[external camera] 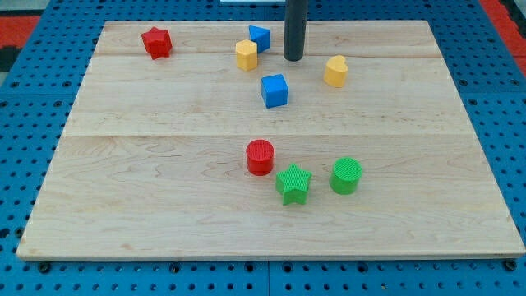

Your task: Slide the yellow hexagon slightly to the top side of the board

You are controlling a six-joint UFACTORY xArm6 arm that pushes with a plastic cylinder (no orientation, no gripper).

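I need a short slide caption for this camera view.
My tip rests right of the yellow hexagon near the wooden board top.

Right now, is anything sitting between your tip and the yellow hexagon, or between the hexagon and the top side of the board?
Nothing lies between my tip and the yellow hexagon, which sits to the tip's left in the view. Toward the view's top, though, a blue block sits close by the hexagon's upper right; a straight push up would run into its left part.
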